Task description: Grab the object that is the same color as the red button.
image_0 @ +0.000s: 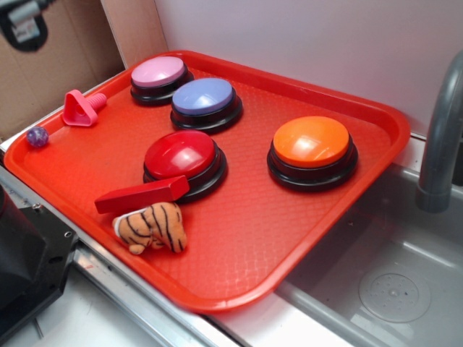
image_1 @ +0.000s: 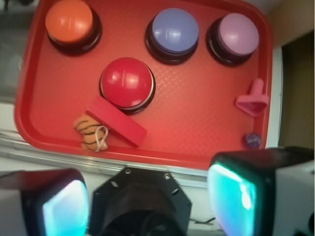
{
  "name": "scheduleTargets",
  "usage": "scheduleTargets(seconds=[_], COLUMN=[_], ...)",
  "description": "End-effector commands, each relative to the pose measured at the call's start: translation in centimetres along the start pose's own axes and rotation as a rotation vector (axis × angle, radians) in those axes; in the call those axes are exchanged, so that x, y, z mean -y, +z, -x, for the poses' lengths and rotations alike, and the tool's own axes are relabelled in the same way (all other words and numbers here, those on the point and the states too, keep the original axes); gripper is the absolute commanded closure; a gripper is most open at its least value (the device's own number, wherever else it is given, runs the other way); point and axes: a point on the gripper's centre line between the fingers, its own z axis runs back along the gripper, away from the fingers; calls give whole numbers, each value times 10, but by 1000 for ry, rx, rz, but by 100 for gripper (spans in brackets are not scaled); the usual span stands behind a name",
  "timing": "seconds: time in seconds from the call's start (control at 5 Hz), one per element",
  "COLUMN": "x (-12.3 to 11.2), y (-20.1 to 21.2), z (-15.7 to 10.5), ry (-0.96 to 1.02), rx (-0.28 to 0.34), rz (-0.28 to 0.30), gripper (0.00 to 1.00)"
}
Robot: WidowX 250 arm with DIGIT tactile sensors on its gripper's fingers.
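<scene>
The object, a long red block [image_0: 142, 195] [image_1: 116, 121], lies on the red tray [image_0: 275, 217]. One end leans against the base of the red button [image_0: 181, 155] [image_1: 127, 82]. In the wrist view my gripper [image_1: 147, 201] hangs high above the robot's black base, off the tray's near edge and well away from the block. Its two fingers [image_1: 236, 196] with cyan pads stand wide apart with nothing between them. In the exterior view only a dark part at the top left corner may be the arm.
A striped tiger plush [image_0: 153, 226] [image_1: 90, 132] touches the block's near side. Orange [image_0: 312, 143], blue-purple [image_0: 203, 97] and pink [image_0: 158, 72] buttons stand farther back. A pink funnel toy [image_0: 81, 108] and a small purple ball [image_0: 37, 136] lie at the tray's left. A sink [image_0: 391, 289] and faucet [image_0: 441, 137] are at right.
</scene>
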Motion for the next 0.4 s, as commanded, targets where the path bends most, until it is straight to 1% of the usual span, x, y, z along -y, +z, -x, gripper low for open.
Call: scheduleTargets(seconds=[0.0, 0.2], x=[-3, -8], y=[-54, -79], z=[-9, -7], ry=[-236, -296], rx=[18, 3], rz=[-21, -24], gripper=[0, 0])
